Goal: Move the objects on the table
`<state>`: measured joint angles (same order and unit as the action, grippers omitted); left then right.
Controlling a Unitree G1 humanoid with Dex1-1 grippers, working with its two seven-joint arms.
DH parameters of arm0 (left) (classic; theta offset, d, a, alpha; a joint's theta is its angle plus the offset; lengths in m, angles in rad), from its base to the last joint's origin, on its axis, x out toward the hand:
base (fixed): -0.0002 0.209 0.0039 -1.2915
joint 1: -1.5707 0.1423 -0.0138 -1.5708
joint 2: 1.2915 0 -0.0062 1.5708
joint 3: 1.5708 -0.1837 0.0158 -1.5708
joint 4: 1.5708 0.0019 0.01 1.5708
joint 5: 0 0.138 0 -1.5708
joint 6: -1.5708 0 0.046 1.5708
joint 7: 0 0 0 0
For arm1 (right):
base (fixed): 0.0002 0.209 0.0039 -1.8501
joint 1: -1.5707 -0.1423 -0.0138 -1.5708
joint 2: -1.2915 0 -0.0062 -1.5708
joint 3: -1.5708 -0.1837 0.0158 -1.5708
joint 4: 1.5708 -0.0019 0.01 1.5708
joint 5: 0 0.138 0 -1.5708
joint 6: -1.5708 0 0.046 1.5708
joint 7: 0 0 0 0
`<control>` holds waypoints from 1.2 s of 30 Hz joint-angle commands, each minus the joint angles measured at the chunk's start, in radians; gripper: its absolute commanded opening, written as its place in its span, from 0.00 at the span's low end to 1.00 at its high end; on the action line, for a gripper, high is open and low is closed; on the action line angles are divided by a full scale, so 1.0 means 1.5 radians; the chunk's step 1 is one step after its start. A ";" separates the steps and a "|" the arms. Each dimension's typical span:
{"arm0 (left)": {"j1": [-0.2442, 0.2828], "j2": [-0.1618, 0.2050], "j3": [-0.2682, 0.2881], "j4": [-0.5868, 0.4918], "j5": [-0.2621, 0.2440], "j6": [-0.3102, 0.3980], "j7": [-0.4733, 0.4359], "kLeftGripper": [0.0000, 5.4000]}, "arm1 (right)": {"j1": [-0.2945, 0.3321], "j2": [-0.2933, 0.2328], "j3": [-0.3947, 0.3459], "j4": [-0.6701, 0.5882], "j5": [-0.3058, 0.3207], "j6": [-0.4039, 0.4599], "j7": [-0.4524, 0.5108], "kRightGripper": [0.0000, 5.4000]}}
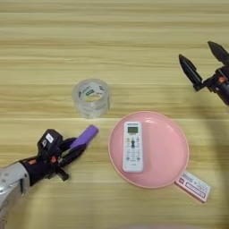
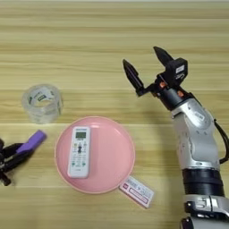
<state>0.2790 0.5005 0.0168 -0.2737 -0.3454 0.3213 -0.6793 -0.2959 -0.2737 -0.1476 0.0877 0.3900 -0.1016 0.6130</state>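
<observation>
The purple block [image 1: 86, 135] sits between the black fingers of my left gripper [image 1: 78, 144] at the lower left, and its far end sticks out toward the tape roll. The gripper is shut on it. I cannot tell whether the block touches the table [image 1: 112, 36]. A clear tape roll [image 1: 91, 98] with a green-white label inside stands upright on the wood just beyond the block, apart from it. My right gripper [image 2: 141, 56] hovers at the right, well beyond the plate. Its two fingers are spread wide and hold nothing.
A pink plate [image 1: 179, 143] lies in the middle front with a white remote control [image 1: 133, 146] on it. A red-and-white card [image 1: 193, 185] lies partly under the plate's right front rim. My right forearm [image 2: 194, 134] runs along the right side.
</observation>
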 commanded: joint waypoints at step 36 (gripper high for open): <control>-0.205 0.077 -0.105 -0.124 -0.009 0.020 -0.127 0.25 | 0.022 -0.180 0.118 -0.147 0.028 0.096 0.302 1.00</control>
<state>-0.0049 0.5948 -0.1275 -0.4495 -0.3730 0.3407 -0.8579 -0.2654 -0.5094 0.0023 -0.0981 0.4464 0.0202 1.0319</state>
